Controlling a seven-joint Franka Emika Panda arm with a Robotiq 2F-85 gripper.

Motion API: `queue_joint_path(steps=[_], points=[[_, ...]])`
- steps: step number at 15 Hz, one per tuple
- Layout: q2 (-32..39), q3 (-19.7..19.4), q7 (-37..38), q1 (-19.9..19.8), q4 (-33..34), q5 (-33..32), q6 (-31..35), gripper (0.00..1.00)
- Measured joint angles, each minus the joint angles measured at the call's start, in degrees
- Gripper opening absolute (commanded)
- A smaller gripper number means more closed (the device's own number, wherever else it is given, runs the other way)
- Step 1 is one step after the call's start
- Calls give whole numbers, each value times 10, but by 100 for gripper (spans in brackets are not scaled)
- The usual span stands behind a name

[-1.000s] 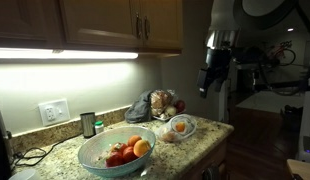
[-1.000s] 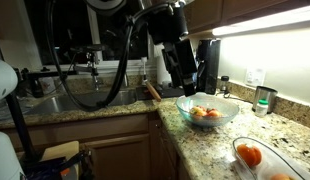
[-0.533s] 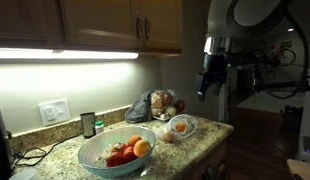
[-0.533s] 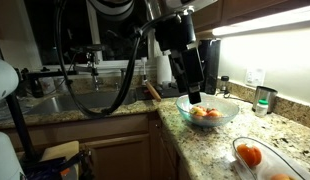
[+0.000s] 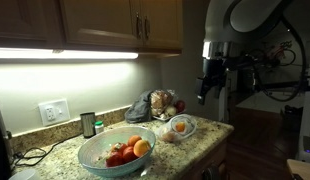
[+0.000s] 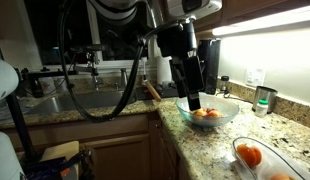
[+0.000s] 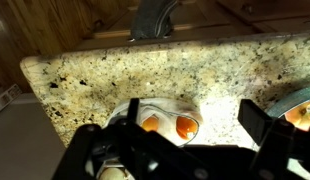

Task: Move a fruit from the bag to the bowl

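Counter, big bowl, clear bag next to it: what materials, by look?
Counter: looks like polished granite or similar stone, speckled tan and black with a glare. Bowl: probably glass, see-through pale blue-green with a smooth sheen; plastic can't be ruled out. Bag: thin clear plastic film, crinkled and glossy, with orange fruit showing through it.

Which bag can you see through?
The small crinkly plastic bag with orange fruit showing inside. The dark grey cloth bag behind it is not see-through.
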Motion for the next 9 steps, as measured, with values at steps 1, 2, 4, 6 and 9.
queue_joint_path(steps=[1,2,4,6,9], points=[[8,0,3,-1,2,-3,3,100],[16,0,8,-2,5,-7,10,100],[35,0,22,-6,11,-19,30,100],[53,-1,36,-15,17,-34,50,100],[85,-1,66,-34,29,-67,81,100]])
